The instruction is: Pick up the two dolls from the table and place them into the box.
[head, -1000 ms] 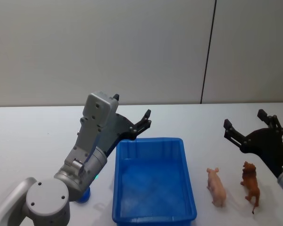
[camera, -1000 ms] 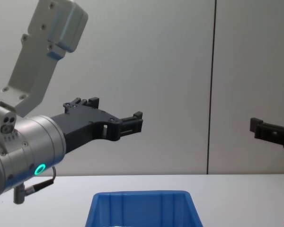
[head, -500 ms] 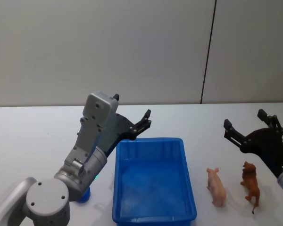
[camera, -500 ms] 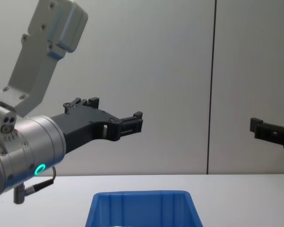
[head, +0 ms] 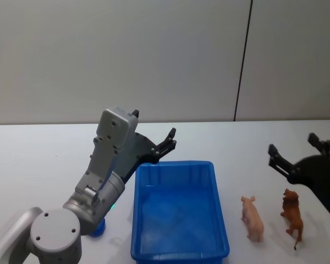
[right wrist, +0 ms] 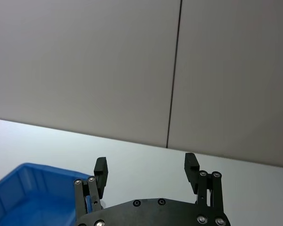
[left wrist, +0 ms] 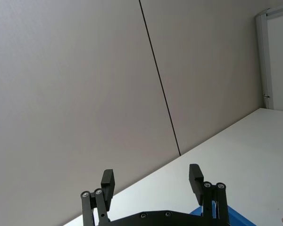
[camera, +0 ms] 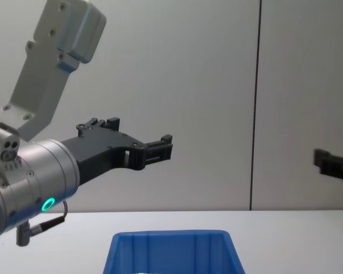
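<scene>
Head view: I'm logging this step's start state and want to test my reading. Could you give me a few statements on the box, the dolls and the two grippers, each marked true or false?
1. The box has no doll in it. True.
2. Both dolls are on the robot's left side of the box. False: the pink doll and the brown doll are on the table to its right.
3. The right gripper grips the brown doll. False: its fingers are open and it hovers beyond the dolls, touching neither.
4. The left gripper is open and empty. True.
5. The pink doll is nearer the box than the brown doll. True.
</scene>
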Controlling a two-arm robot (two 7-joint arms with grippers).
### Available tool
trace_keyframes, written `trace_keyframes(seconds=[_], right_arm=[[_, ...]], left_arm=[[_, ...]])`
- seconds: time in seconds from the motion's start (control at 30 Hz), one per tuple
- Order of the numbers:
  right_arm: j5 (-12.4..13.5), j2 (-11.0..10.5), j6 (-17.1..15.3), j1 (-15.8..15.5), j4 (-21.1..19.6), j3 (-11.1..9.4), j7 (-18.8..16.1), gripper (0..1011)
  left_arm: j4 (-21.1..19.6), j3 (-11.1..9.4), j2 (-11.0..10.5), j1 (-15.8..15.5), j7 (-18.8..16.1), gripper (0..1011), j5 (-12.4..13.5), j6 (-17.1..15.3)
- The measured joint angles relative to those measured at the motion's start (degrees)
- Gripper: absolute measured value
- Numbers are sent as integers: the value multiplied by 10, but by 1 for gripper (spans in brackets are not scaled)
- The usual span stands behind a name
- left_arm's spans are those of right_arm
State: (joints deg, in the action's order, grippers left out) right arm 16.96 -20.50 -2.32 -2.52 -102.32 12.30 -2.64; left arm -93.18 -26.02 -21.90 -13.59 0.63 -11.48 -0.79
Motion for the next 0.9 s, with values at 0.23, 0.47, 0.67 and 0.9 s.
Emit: trace_keyframes(seconds=[0.23, 0.47, 0.67, 0.9], right_arm=[[15, -27, -19, -44, -28, -13, 31, 1002], [30, -51, -53, -86, -49, -27, 62, 1002], [29, -52, -91, -91, -47, -28, 69, 1002], [13, -34, -134, -69, -23, -18, 66, 1002]], left_arm=[[0, 0, 0, 0, 0, 1000, 0, 0], [0, 0, 0, 0, 0, 1000, 0, 0], [0, 0, 0, 0, 0, 1000, 0, 0], [0, 0, 0, 0, 0, 1000, 0, 0]])
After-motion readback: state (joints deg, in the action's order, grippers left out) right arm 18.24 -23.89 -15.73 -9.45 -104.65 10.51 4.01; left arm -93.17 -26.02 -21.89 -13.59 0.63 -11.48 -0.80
